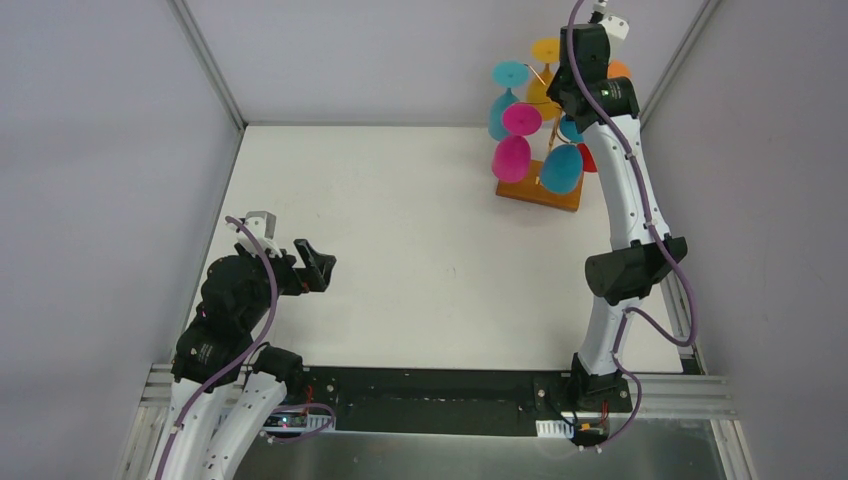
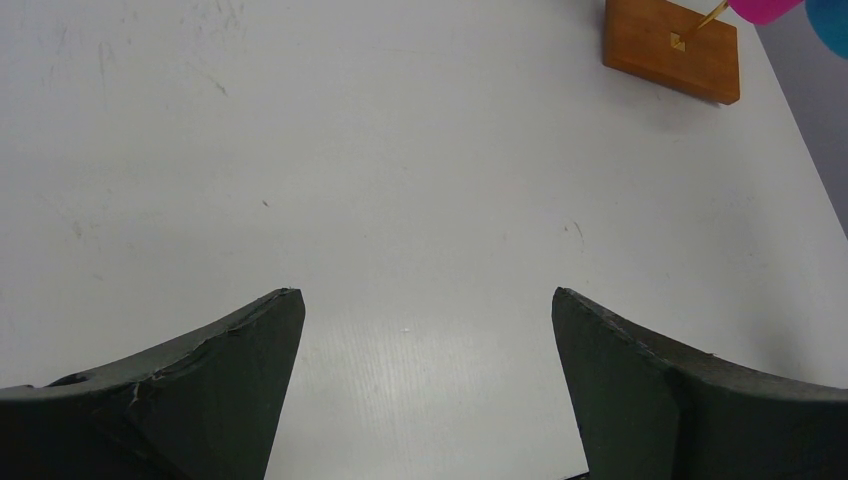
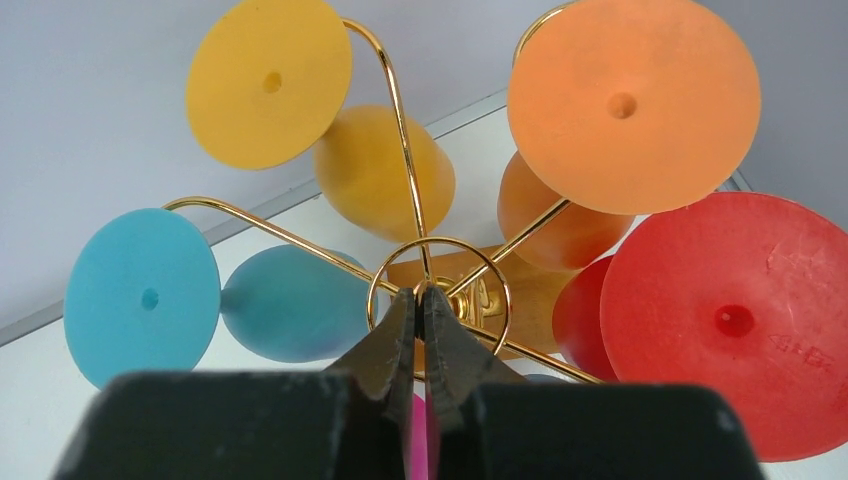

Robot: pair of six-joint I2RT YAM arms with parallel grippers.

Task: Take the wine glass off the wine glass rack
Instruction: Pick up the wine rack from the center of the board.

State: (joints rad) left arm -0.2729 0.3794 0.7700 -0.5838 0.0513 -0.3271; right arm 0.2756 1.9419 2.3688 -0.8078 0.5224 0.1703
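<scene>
At far right, wine glass rack (image 1: 532, 194) upright, glasses (image 1: 512, 158) hung bowl-down, right hand (image 3: 421, 298) pinched together, holding the rack's top, left hand (image 2: 428, 305) apart.

Robot lab test cell.
A white table (image 1: 400, 250) sits boxed in by plain grey panels (image 1: 100, 150) and aluminium frame posts (image 1: 204, 55); the left arm (image 1: 235, 300) and right arm (image 1: 625, 190) are bolted to a metal rail (image 1: 450, 412) at its near edge, purple cables (image 1: 571, 40) looped along them, and a wine glass rack (image 1: 530, 193) stands as a staged prop.
</scene>
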